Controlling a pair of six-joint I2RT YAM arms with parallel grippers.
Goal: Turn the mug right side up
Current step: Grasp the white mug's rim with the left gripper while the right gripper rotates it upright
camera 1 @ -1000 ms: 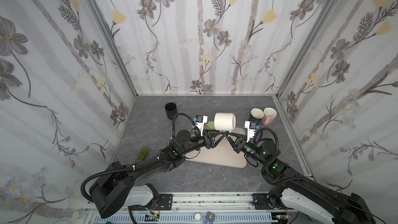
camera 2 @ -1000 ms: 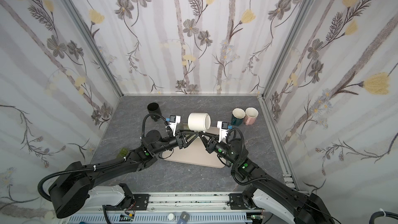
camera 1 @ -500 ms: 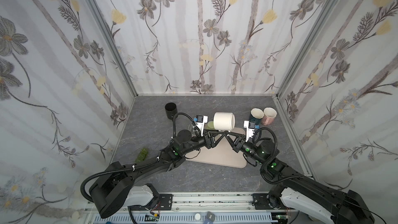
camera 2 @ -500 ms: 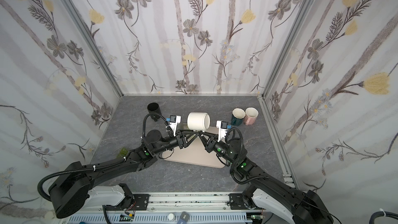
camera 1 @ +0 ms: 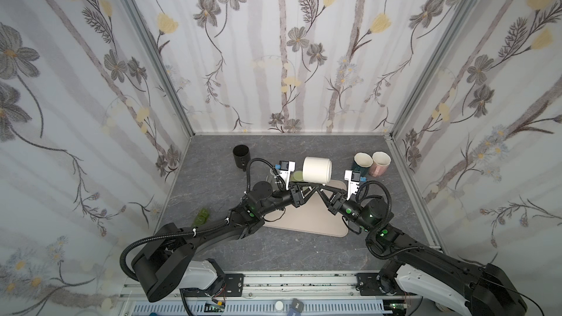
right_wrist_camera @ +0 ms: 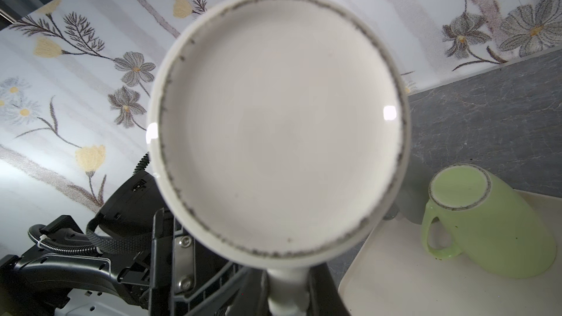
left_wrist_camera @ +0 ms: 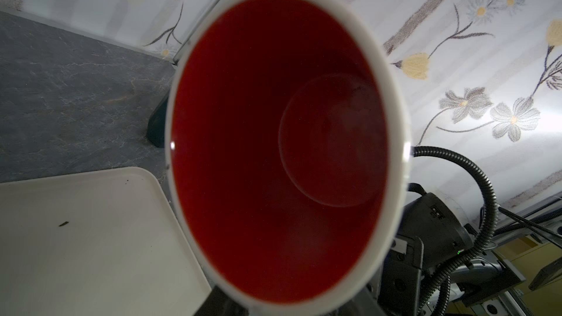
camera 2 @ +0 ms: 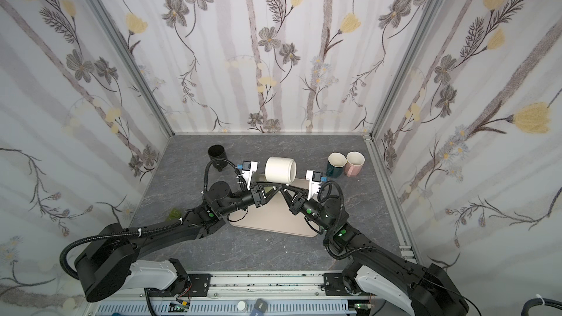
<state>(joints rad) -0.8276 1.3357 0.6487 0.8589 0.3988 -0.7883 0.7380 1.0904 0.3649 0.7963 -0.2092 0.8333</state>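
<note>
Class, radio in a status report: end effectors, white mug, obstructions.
Right end effector shut on white mug handle. Left end effector beside it, grip unclear. Mug aloft, on its side. Green mug base-up on tray.

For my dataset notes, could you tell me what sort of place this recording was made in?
Most likely a robot test cell, not a real kitchen: floral wallpaper panels on metal corner posts box in a grey tabletop, with a mounting rail along its front.
</note>
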